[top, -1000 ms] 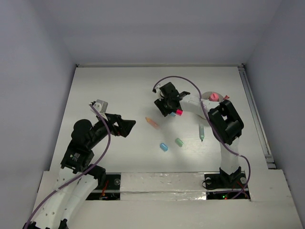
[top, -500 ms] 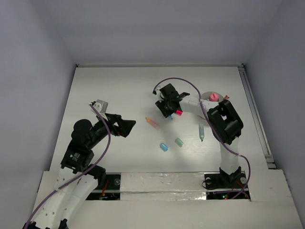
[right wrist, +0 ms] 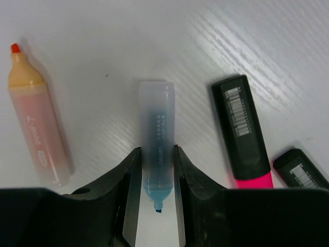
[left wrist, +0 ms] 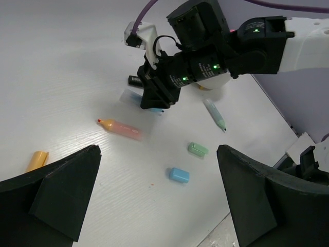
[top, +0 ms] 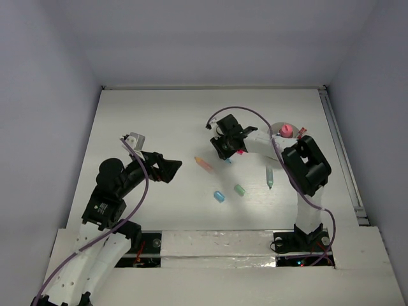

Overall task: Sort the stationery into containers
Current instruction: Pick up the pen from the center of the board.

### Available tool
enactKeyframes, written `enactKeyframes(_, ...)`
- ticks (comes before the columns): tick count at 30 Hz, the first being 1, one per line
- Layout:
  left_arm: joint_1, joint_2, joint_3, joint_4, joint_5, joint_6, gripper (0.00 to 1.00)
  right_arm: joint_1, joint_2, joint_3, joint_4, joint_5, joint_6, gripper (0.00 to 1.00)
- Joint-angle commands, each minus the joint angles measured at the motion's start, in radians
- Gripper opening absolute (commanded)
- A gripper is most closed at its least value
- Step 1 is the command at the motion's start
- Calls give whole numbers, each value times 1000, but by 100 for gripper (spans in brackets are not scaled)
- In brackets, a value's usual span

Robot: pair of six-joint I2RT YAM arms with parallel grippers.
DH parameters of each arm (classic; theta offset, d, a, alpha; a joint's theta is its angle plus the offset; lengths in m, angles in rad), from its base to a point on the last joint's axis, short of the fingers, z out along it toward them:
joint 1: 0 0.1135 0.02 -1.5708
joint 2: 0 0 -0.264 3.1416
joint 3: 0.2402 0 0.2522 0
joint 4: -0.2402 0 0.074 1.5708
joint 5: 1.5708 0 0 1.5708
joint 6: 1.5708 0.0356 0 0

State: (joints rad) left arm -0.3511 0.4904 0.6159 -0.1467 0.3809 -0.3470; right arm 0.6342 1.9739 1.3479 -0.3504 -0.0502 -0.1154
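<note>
Currently the pick step: the right gripper (right wrist: pixel 157 154) has its fingers pressed on both sides of the blue marker (right wrist: pixel 157 123), which seems to lie flat on the table (right wrist: pixel 103 41) between an orange marker (right wrist: pixel 37 123) and a pink marker (right wrist: pixel 241 128). The left gripper (left wrist: pixel 158 149) hangs with its fingers wide apart, empty. The next move likely calls for a lift, then a carry to the cup (top: pixel 275 126) partly hidden behind the right arm. There is a barcode on the pink marker's black cap; the barrel print on the blue and orange markers is too small to read.
</note>
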Motion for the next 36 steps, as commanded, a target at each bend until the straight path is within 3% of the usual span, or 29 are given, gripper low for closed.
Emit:
enactKeyframes(1, 8, 28, 19, 55, 18, -6, 95, -2, -128, -15, 10, -65, -3, 8)
enactKeyframes(7, 17, 74, 15, 73, 58, -33, 77, 105, -291, -82, 25, -146, -23, 8)
enactKeyframes(8, 17, 79, 10, 78, 59, -41, 71, 140, -328, -93, 31, -157, -21, 8)
enactKeyframes(9, 17, 82, 4, 84, 64, -56, 57, 162, -345, -108, 37, -178, -17, 8)
enactKeyframes(10, 17, 85, 1, 87, 70, -63, 50, 183, -359, -113, 45, -184, -13, 8)
enactKeyframes(13, 17, 91, -15, 101, 70, -92, 35, 271, -394, -127, 73, -188, 8, 8)
enactKeyframes(16, 17, 97, -34, 105, 70, -118, 37, 347, -428, -144, 122, -185, 37, 7)
enactKeyframes(18, 17, 103, -33, 98, 49, -121, 48, 392, -448, -151, 142, -178, 52, 6)
enactKeyframes(21, 17, 123, -24, 67, -6, -119, 54, 424, -460, -153, 169, -133, 74, 5)
enactKeyframes(36, 17, 198, -28, 68, 47, -141, 53, 498, -454, -99, 249, 73, 65, 4)
